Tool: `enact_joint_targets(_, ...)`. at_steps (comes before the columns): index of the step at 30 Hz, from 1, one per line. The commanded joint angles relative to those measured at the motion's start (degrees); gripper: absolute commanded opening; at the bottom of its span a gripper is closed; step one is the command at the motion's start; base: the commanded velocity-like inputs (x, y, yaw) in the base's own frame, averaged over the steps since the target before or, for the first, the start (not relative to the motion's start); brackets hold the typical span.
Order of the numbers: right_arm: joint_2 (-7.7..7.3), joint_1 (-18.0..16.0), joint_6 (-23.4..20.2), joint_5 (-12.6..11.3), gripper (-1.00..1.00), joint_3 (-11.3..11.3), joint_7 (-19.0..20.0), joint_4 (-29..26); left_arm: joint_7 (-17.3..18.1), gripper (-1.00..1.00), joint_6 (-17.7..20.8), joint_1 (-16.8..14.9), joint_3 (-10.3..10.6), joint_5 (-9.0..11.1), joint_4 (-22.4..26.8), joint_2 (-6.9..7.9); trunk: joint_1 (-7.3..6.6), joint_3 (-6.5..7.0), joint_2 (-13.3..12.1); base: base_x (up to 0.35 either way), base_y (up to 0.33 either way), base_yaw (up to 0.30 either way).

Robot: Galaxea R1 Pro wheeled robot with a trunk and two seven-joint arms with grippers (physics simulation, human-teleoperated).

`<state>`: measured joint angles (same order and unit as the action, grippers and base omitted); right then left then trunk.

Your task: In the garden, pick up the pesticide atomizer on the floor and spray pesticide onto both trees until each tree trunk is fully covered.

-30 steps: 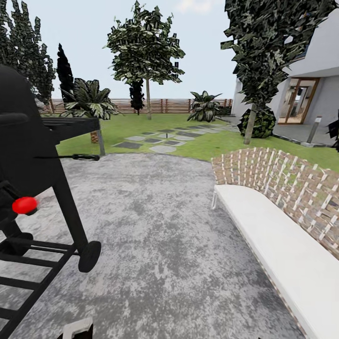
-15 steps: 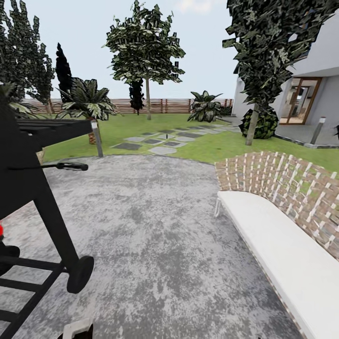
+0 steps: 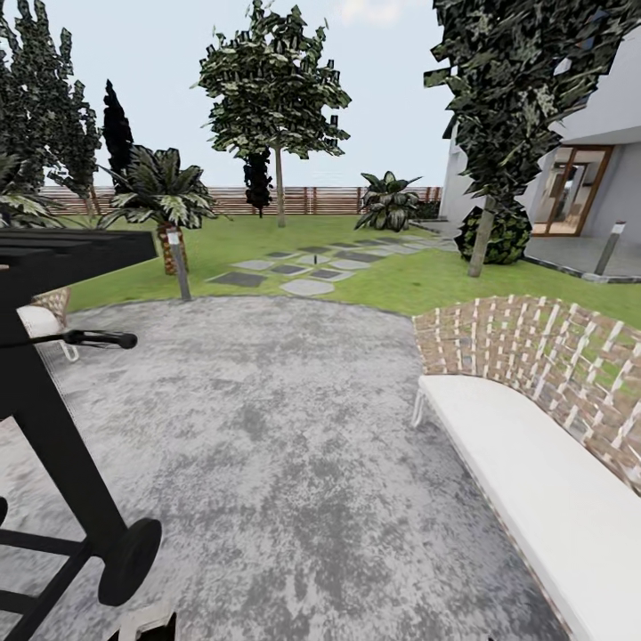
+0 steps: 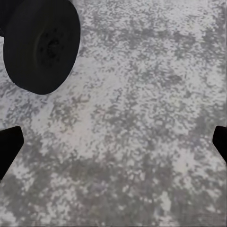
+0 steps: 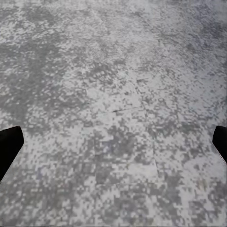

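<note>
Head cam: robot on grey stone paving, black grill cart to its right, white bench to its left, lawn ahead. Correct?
Sides are swapped. The head view shows the black grill cart on the robot's left and the white bench on its right. The grey stone paving underfoot and the lawn ahead are right.

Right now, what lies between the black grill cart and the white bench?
In the head view, bare grey mottled paving separates the grill cart from the bench; nothing stands on that stretch.

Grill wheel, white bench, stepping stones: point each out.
grill wheel (image 4: 41, 46): left wrist view, on the hub of the black wheel.
white bench (image 3: 525, 485): head view, on the seat cushion.
stepping stones (image 3: 307, 287): head view, on the nearest slab in the lawn.
</note>
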<state>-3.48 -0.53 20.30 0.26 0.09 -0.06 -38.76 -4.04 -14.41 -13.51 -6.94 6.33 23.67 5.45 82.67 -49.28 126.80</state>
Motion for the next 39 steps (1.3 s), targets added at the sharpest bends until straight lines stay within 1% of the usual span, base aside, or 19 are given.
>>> enact_joint_targets(1, -0.01, 0.0, 0.0, 0.0, 1.0, 0.0, 0.0, 0.0, 0.0, 1.0, 0.0, 0.0, 0.0, 0.0, 0.0, 0.0, 0.0, 0.0, 0.0, 0.34, -0.005, 0.0)
enact_joint_targets(12, 0.03, 0.0, 0.0, 0.0, 1.0, 0.0, 0.0, 0.0, 0.0, 1.0, 0.0, 0.0, 0.0, 0.0, 0.1, 0.0, 0.0, 0.0, 0.0, 0.34, -0.071, 0.0)
enact_joint_targets(31, 0.0, 0.0, 0.0, 0.0, 1.0, 0.0, 0.0, 0.1, 0.0, 1.0, 0.0, 0.0, 0.0, 0.1, 0.1, 0.0, 0.0, 0.0, 0.0, 0.316, -0.166, 0.0)
enact_joint_targets(39, 0.01, 0.0, 0.0, 0.0, 1.0, 0.0, 0.0, 0.1, 0.0, 1.0, 0.0, 0.0, 0.0, 0.4, 0.0, 0.0, 0.0, 0.0, 0.0, 0.337, -0.023, 0.024)
